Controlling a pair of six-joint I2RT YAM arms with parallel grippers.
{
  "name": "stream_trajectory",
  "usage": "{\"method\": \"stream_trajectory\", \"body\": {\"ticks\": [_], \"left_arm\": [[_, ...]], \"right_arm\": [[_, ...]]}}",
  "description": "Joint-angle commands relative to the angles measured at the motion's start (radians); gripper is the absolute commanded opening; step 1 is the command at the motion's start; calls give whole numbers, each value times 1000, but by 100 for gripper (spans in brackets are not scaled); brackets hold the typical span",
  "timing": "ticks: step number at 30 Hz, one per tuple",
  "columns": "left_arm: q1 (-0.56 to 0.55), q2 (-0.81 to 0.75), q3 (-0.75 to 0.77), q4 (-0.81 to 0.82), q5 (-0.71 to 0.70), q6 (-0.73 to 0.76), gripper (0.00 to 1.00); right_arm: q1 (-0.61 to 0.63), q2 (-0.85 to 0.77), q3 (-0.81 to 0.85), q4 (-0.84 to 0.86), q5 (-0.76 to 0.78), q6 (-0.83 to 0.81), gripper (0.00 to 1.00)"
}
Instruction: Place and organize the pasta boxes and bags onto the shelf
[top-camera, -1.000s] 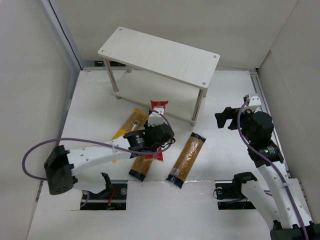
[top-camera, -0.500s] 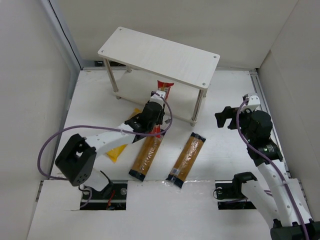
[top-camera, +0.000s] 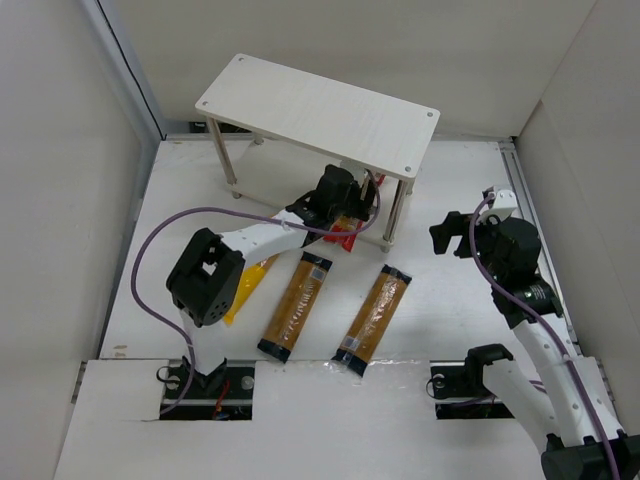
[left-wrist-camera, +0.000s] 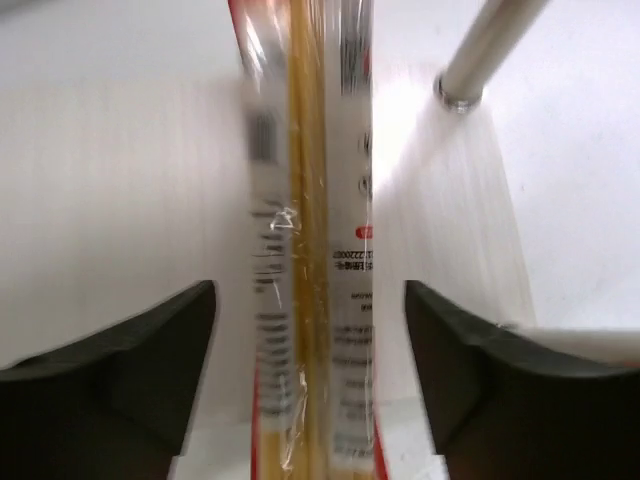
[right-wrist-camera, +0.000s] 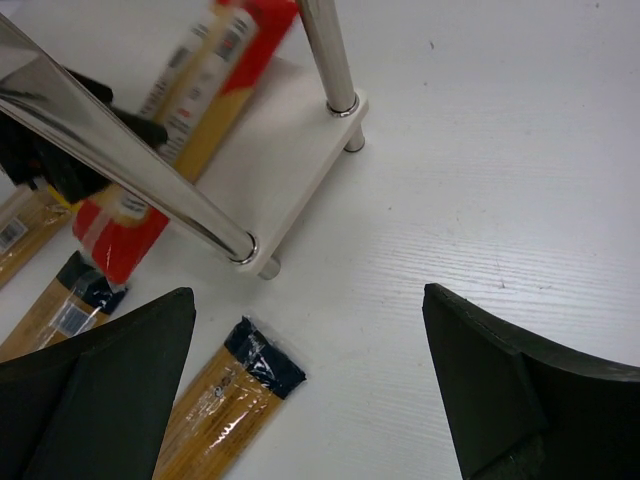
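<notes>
Your left tool (left-wrist-camera: 308, 330) is released, its fingers clear on either side of the red-and-orange pack (left-wrist-camera: 310, 200). The pack lies between them, only partly on the shelf (top-camera: 300, 105). On the desk (top-camera: 450, 180), a clear spaghetti bag (top-camera: 295, 305), a second clear bag (top-camera: 372, 312) and the yellow bag (top-camera: 245, 285) are not yet shelved. Your right tool (right-wrist-camera: 310, 340) gapes empty.
</notes>
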Motion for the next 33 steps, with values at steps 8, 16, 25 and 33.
{"method": "stream_trajectory", "body": {"ticks": [8,16,25,33], "left_arm": [[13,-269,-205,-131,-117,-129,100],[-25,-441,-525,-422,-125,-473,100],[-45,-565,-773,-413,-10,-660,100],[-129,-709,-937,-356,134,-732,100]], "right_arm": [[9,-23,35,21,-13,-2,100],[9,-32,26,39,-53,-2,100],[9,-13,17,57,-131,-20,100],[9,-23,7,68,-168,-20,100]]}}
